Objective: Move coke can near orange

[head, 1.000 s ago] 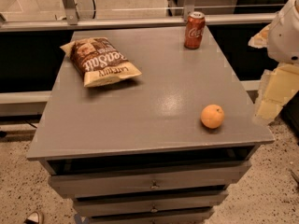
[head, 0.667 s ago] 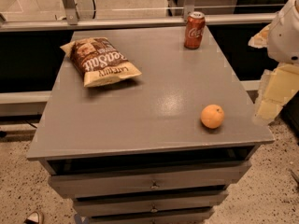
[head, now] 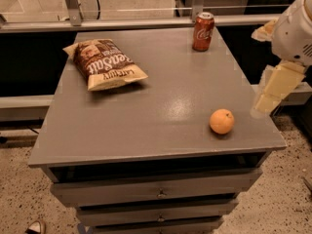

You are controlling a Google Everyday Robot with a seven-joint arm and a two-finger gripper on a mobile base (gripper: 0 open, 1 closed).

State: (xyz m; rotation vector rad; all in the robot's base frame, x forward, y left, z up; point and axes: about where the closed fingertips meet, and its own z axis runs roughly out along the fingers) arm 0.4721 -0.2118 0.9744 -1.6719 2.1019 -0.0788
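Standing upright at the far edge of the table [head: 161, 111], right of centre: coke can [head: 203, 31]. Orange [head: 222, 121] sits near the front right corner, well apart from it. Gripper [head: 271, 89] hangs off the table's right side, near the orange; it is open. Can probably light, rigid, thin-walled, slick. Grasp mid-body, squarely, gently.

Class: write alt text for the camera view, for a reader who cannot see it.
A coke can stands at the far edge of a table, apart from an orange near its front right corner. A chip bag lies far left; the gripper hangs beside the right edge.
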